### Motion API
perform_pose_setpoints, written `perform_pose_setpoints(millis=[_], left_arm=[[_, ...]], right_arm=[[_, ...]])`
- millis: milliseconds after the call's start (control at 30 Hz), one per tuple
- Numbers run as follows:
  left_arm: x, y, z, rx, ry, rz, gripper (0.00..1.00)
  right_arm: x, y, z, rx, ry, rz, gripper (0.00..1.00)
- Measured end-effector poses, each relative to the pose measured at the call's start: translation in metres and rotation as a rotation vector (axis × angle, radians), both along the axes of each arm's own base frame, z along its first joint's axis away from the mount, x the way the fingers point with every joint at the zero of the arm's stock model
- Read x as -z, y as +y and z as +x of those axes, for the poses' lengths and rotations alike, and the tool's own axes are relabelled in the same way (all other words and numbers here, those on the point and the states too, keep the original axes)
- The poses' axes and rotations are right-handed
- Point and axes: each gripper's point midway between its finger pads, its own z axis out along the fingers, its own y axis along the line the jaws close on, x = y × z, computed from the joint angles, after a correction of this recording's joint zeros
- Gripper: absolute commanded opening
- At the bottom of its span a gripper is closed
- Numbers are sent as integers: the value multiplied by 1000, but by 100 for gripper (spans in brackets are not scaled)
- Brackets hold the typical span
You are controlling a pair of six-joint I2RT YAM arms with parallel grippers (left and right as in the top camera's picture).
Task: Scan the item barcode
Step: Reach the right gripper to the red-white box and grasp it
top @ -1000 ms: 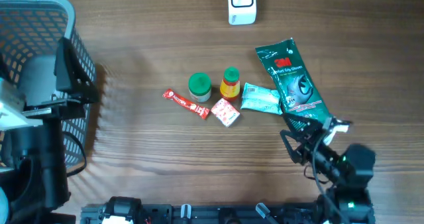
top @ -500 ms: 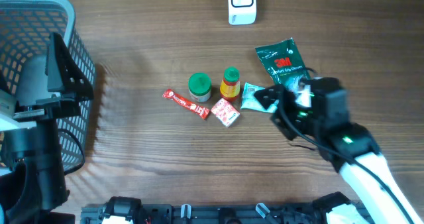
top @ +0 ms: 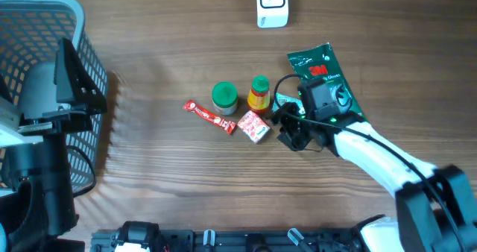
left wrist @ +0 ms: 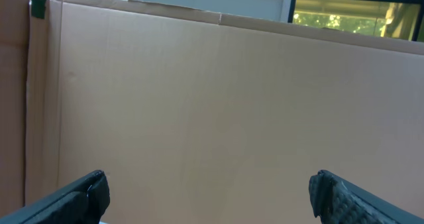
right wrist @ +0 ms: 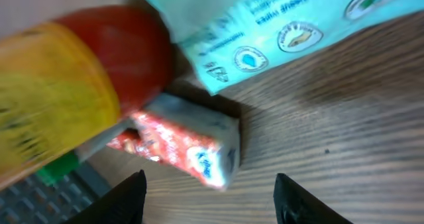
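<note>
Emptily spread; right end effector (right wrist: 211, 201) near red box (right wrist: 189, 148)

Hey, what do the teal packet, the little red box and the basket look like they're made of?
Teal packet: thin printed plastic film, probably; its edge lifts and curls. Little red box: printed cardboard, likely; sharp folded edges and a flat white end. Basket: grey plastic lattice, matte, seemingly moulded.

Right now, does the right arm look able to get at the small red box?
Probably yes. The right tool is open and low, with the small red box just ahead of the gap. The yellow bottle and teal packet sit close beside it, so they may get nudged.
</note>
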Motion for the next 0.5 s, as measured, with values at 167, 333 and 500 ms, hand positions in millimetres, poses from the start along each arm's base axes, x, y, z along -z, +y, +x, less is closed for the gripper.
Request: perform_pose_setpoints(millis=[167,333,500], left_arm=[[3,0,1,0,15,2,100],[3,0,1,0,15,1,100],[3,0,1,0,15,2,100]], right_arm=[[8,12,2,-32,-12,13,66],[10,11,6,-29,-50,-32,66],[9,19,7,-44,-100,-68,66]])
